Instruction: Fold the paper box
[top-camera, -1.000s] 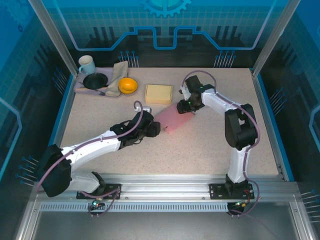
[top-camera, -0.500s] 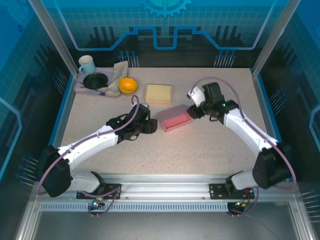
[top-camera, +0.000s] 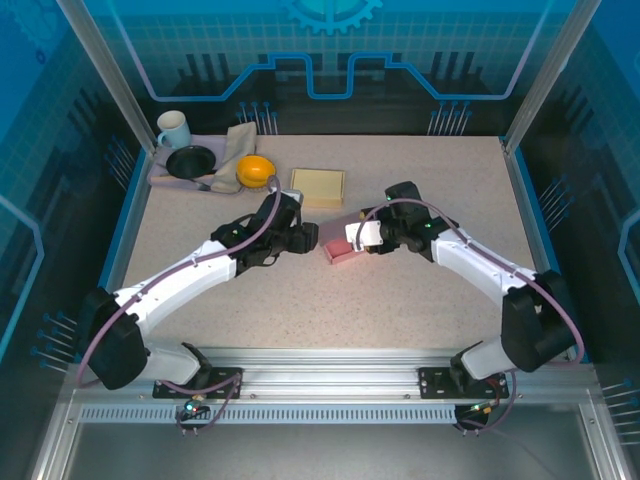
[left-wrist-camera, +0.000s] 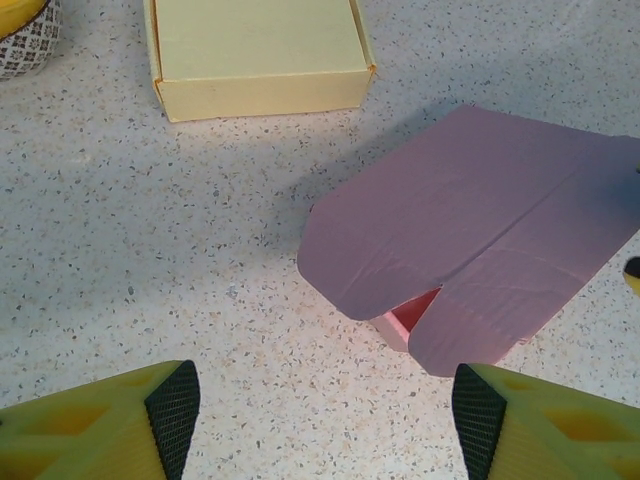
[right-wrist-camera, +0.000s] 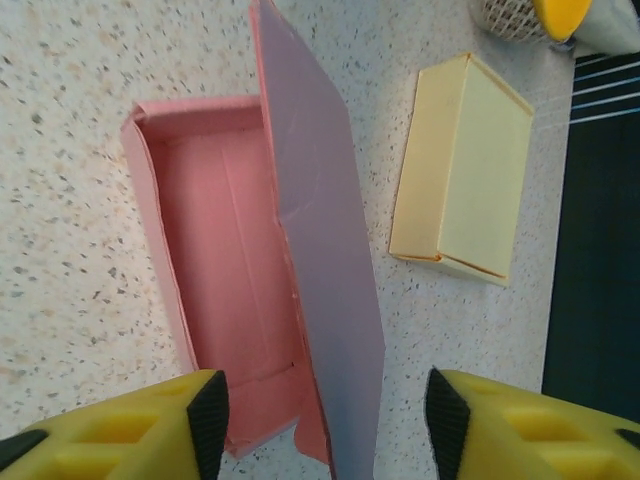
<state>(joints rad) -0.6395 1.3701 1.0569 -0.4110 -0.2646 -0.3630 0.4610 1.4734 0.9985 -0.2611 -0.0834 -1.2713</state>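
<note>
My left gripper (left-wrist-camera: 325, 408) and right gripper (right-wrist-camera: 326, 415) both gape empty, the left facing the pink paper box (top-camera: 338, 253) mid-table, the right astride its raised lid (right-wrist-camera: 320, 230). The box runs lengthwise away from my right gripper, with the yellow box (right-wrist-camera: 465, 170) near beyond the lid and bare table (top-camera: 400, 300) on the near side. My right wrist sees into the open tray, while my left sees the lid's outer face.

White arms (top-camera: 185, 284); black joints (top-camera: 535, 325); yellow claw fingers (left-wrist-camera: 90, 425)

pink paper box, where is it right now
In the top external view the pink paper box sits near mid-table, between the left gripper and right gripper, just in front of the yellow box.
</note>
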